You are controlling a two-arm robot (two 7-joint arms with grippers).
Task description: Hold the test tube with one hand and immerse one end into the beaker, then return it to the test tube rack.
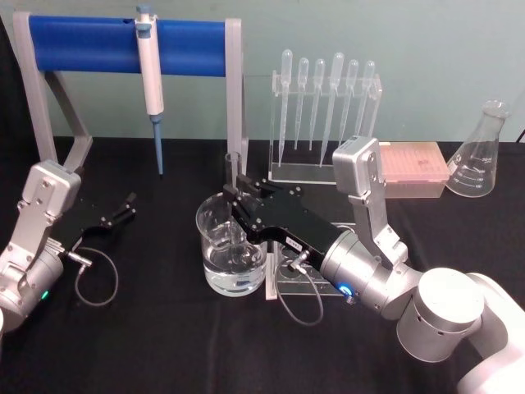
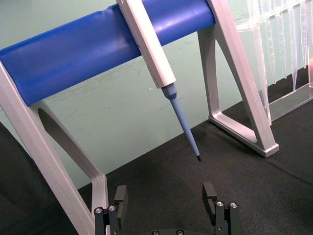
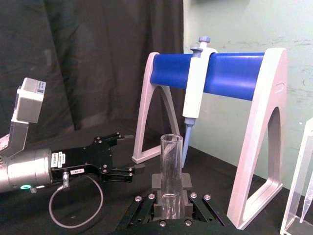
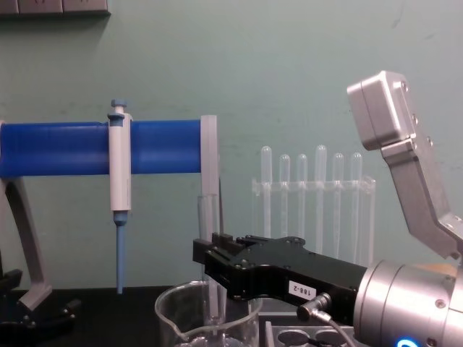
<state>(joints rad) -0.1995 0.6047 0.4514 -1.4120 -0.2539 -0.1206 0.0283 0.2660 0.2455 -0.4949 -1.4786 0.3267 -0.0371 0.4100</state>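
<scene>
1. Grip: the right gripper (image 1: 235,190) (image 3: 171,195) reaches in from the robot's right over the beaker (image 1: 215,246). Its black fingers (image 3: 157,188) are pressed in on the test tube (image 1: 232,168) and pinch it around the middle of its length.
2. The tube (image 3: 171,161) stands upright with its long axis vertical and its open mouth up. Its rounded end points down inside the beaker. The beaker holds a shallow pool of clear liquid, and whether the tube's tip reaches it cannot be told.
3. The test tube rack (image 4: 289,337), a clear block with round holes, sits just beside the beaker on its right, under the gripper's black body.
4. The left gripper (image 1: 130,208) (image 2: 165,198) hangs low over the black table (image 1: 164,345), well apart from the beaker on the left. Its fingers are spread wide and hold nothing.
5. Behind it, a white-and-blue pipettor (image 1: 149,74) hangs from a blue stand (image 1: 82,41), tip down and clear of the table.
6. Farther back, a clear holder of thin pipettes (image 1: 324,107) stands behind the beaker.
7. A pink tip box (image 1: 414,168) and a conical flask (image 1: 478,152) stand at the far right, well apart from the tube.
</scene>
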